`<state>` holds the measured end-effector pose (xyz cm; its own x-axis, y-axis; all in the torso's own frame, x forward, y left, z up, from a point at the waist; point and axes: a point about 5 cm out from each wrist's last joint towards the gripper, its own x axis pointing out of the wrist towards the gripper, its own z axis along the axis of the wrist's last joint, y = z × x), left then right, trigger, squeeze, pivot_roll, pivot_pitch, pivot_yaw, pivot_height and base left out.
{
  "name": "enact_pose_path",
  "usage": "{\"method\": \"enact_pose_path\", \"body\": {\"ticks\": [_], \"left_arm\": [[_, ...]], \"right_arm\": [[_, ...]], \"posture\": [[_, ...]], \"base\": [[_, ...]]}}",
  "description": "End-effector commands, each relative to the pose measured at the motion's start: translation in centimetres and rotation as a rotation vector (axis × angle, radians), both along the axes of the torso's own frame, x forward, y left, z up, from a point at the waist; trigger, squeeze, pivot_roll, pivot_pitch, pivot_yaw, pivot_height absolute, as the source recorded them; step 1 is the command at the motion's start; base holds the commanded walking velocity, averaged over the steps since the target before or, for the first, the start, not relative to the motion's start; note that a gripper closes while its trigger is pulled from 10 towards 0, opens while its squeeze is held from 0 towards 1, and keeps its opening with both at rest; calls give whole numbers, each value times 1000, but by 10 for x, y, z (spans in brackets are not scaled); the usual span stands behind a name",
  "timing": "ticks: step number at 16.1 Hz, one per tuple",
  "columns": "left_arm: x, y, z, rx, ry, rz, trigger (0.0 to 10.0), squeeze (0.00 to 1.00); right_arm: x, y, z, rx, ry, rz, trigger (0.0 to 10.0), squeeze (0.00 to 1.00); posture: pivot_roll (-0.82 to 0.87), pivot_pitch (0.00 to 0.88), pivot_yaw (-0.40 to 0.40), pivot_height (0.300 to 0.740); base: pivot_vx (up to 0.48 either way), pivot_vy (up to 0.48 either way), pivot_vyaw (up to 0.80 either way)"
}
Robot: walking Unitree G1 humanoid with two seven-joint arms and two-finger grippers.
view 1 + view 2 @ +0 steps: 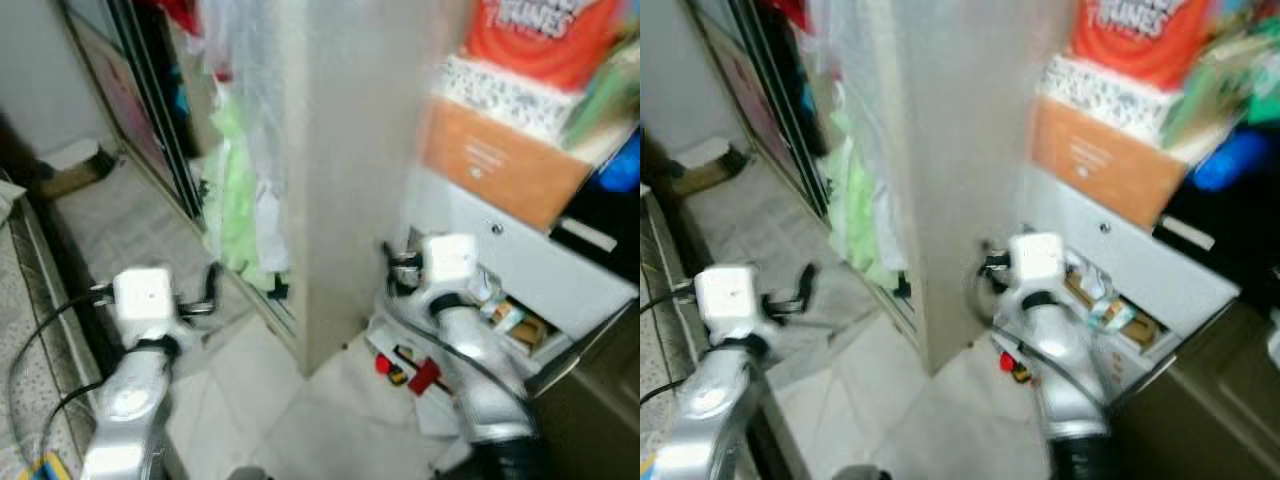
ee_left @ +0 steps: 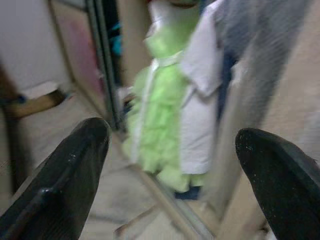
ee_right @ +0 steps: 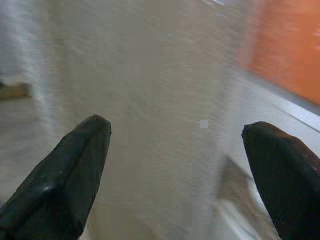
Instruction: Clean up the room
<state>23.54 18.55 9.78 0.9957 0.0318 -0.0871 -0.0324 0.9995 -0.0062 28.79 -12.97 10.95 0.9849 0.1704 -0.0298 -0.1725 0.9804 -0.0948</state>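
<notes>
The head views are blurred by motion. My left gripper [image 1: 205,292] is raised at the lower left, open, holding nothing, and points toward a green frilly garment [image 2: 162,125] and a white garment [image 2: 200,100] that hang in an open wardrobe. My right gripper [image 1: 392,265] is held up at the right, open and empty, close in front of a beige wardrobe panel [image 3: 160,110]. Small red and yellow items [image 1: 405,370] lie on the pale floor under my right arm.
A white drawer unit [image 1: 540,270] stands at the right with a low drawer open and clutter inside. Orange and patterned boxes [image 1: 500,150] are stacked on top. A dark sliding-door rail [image 1: 150,110] runs along the left. A mattress edge [image 1: 20,330] and cables are at the far left.
</notes>
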Motion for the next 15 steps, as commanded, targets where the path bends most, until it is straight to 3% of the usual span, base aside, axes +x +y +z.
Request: {"method": "enact_pose_path", "body": {"ticks": [1,4,7,11,15], "left_arm": [[1,-5,1,-10,-7,-26,10000,0],[6,-4,4,16,-22,-25,10000,0],[5,-8,2,20,-22,-22,10000,0],[2,-3,-19,35,32,23,10000,0],[16,-1,-26,53,25,63,10000,0]], "right_arm": [[0,-13,1,-12,-14,-59,10000,0],[1,-16,3,33,-29,-107,10000,0],[1,-14,-1,-1,-12,-115,10000,0],[12,-8,-14,-33,-1,-88,10000,0],[25,9,-29,-53,41,-17,10000,0]], "posture": [[11,0,16,740],[4,0,39,740],[11,0,36,740],[30,0,26,740],[34,0,18,740]], "base": [[0,0,800],[0,0,267],[0,0,0],[0,0,800],[0,0,800]]}}
